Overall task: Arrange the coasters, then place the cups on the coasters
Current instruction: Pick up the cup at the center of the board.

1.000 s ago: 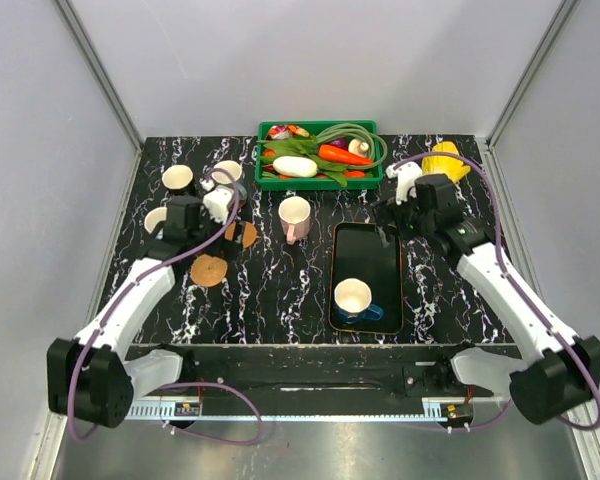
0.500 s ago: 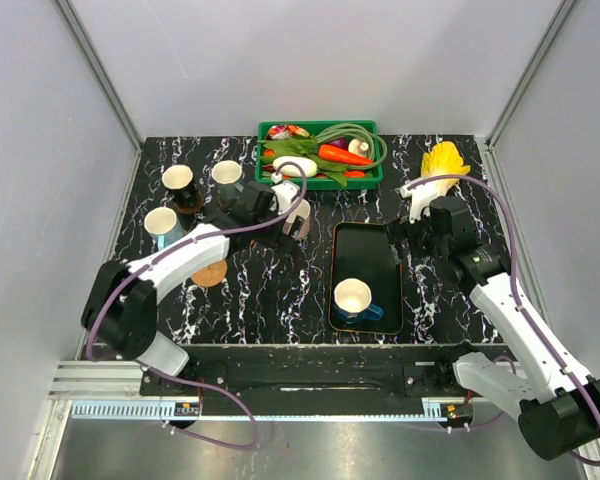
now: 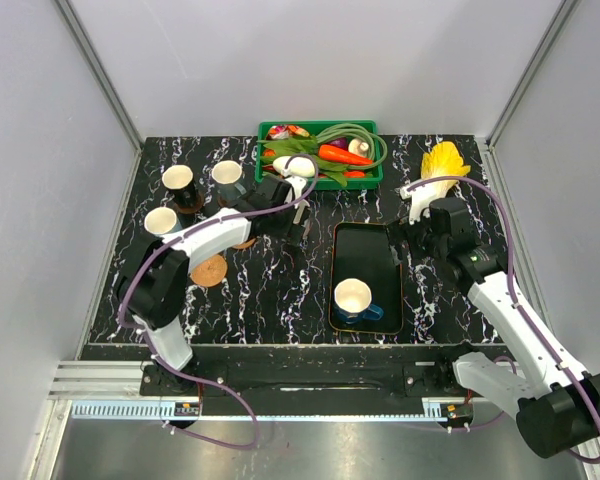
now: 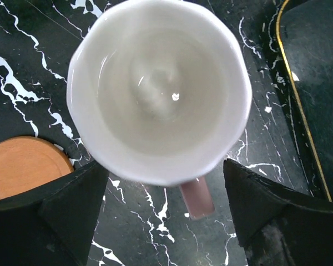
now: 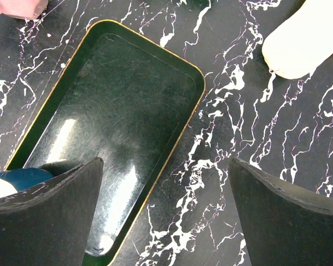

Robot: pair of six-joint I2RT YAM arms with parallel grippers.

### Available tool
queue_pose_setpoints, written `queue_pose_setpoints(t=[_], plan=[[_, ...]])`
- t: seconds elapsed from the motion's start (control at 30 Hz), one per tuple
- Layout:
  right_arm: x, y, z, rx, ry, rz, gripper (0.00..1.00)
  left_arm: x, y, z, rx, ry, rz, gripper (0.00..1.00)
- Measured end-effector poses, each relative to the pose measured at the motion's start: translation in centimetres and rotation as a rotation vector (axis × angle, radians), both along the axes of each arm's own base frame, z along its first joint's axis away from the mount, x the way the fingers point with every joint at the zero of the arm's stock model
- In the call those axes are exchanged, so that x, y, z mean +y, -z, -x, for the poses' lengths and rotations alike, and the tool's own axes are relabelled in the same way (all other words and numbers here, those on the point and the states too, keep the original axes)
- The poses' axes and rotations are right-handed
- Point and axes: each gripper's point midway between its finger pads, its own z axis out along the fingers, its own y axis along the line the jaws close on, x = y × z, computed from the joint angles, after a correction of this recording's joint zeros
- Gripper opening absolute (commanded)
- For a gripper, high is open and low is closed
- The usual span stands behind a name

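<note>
A pink cup (image 4: 158, 91) with a cream-white inside stands on the marble table, its handle (image 4: 197, 197) pointing toward the wrist. My left gripper (image 4: 165, 166) is low over it, open, one finger on each side of the cup's near rim. In the top view the left gripper (image 3: 292, 218) hides most of this cup. An orange-brown coaster (image 4: 22, 166) lies just left of it. Another coaster (image 3: 209, 270) lies alone nearer the front. Three cups (image 3: 177, 178) (image 3: 226, 172) (image 3: 160, 220) stand at the far left. A blue cup (image 3: 353, 298) sits on the black tray (image 3: 365, 240). My right gripper (image 5: 165, 160) hangs open over the tray's right edge (image 5: 177, 141).
A green basket (image 3: 320, 183) of vegetables stands at the back, close behind the pink cup. A pale yellow leafy vegetable (image 3: 440, 165) lies at the back right, by the right gripper. Grey walls close in the table on three sides.
The left arm swung from the cups at the far left over to the pink cup and came down around it, its fingers starting to narrow. The right arm drew back slightly, then held.
</note>
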Motion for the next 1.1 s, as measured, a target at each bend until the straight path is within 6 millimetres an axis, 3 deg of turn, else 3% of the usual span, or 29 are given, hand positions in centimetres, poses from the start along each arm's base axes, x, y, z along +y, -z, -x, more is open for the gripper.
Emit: queue_pose_setpoints(t=[0.2, 0.7, 1.1], plan=[[0.1, 0.4, 0.1, 0.009, -0.008, -0.001, 1.00, 0.3, 1.3, -0.4, 0.018, -0.025, -0.034, 0.82], [0.5, 0.7, 0.2, 0.012, -0.029, -0.014, 1.00, 1.9, 2.2, -2.0, 0.006, -0.070, -0.084, 0.75], [0.4, 1.0, 0.3, 0.014, -0.035, -0.005, 1.00, 1.3, 2.3, -1.9, 0.009, -0.013, -0.069, 0.64]])
